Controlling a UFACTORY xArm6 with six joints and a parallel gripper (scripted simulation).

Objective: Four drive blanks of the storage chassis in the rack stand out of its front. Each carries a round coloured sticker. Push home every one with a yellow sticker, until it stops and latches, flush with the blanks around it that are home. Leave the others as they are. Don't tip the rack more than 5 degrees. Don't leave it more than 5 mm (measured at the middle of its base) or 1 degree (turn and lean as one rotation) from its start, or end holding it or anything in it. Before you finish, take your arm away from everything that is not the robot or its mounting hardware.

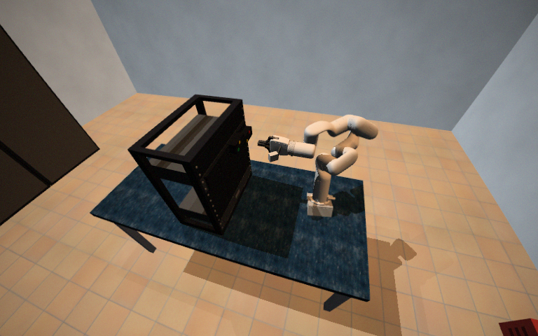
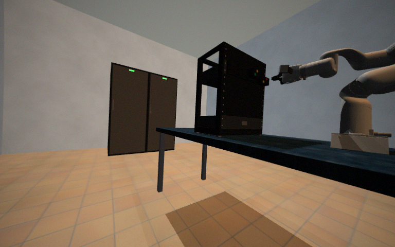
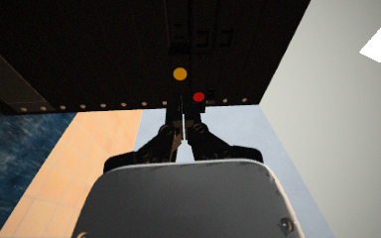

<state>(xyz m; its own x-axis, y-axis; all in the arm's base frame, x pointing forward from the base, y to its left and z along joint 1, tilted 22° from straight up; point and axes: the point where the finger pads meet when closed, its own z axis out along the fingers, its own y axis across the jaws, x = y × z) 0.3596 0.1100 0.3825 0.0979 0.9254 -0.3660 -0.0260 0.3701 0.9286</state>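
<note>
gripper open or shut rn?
Shut, holding nothing. In the wrist view the gripper has its fingers pressed together, short of the rack front, below the yellow sticker.

Orange-tan square tiles cover the floor (image 2: 87, 204), crossed by darker shadow patches. The walls are plain — a pale grey one (image 2: 58, 72) and bluish-grey ones (image 1: 297, 47) meeting at corners. A dark brown double-door cabinet (image 2: 128, 110) stands against the pale wall, a small green light near the top of each door. The dark blue desk (image 1: 325, 253) rests on slim dark legs. A red box (image 1: 521, 326) sits on the floor — only partly in view.
</note>
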